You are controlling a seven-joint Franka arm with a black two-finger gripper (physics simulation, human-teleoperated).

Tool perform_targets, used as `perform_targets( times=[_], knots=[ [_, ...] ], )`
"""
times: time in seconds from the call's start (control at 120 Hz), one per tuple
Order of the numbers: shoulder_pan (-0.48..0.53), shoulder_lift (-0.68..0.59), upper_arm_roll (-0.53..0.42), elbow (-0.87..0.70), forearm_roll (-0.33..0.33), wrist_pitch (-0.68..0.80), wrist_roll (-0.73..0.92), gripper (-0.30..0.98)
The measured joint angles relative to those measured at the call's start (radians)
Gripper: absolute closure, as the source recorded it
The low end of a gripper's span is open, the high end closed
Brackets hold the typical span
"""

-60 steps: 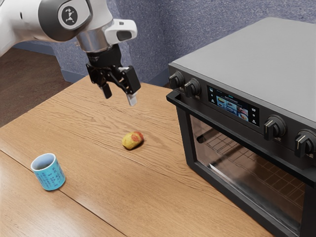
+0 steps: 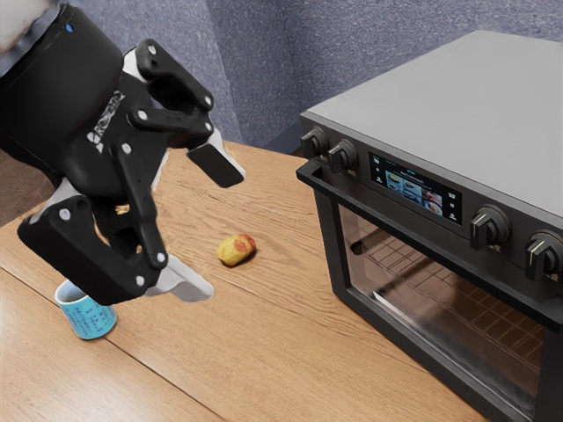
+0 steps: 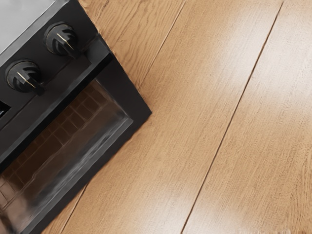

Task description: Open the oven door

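My gripper [image 2: 215, 230] is large and near the camera in the exterior view's left half, its two fingers spread wide with nothing between them. To the exterior view's right stands the dark oven [image 2: 457, 97], with its glass door [image 2: 440, 294] shut. A black bar handle [image 2: 422, 237] runs along the door's top edge, under the knobs and display, and my gripper is apart from it. In the wrist view the oven door [image 3: 63, 146] and the handle [image 3: 53, 109] are seen at an angle.
A yellow and red fruit [image 2: 237, 250] lies on the wooden table [image 2: 290, 352] between gripper and oven. A blue cup [image 2: 90, 318] stands partly behind my gripper. Knobs [image 2: 489, 227] stick out above the handle.
My gripper has come much nearer the exterior camera and now covers part of the cup. Its fingers point more toward the oven's side. Oven, fruit and cup have stayed put.
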Motion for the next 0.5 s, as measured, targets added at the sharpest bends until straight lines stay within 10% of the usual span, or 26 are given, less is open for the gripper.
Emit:
perform_targets(
  times=[0.5],
  knots=[
    [-0.035,0.062,0.024,-0.251,-0.064,0.328,0.780,0.00]
  ],
)
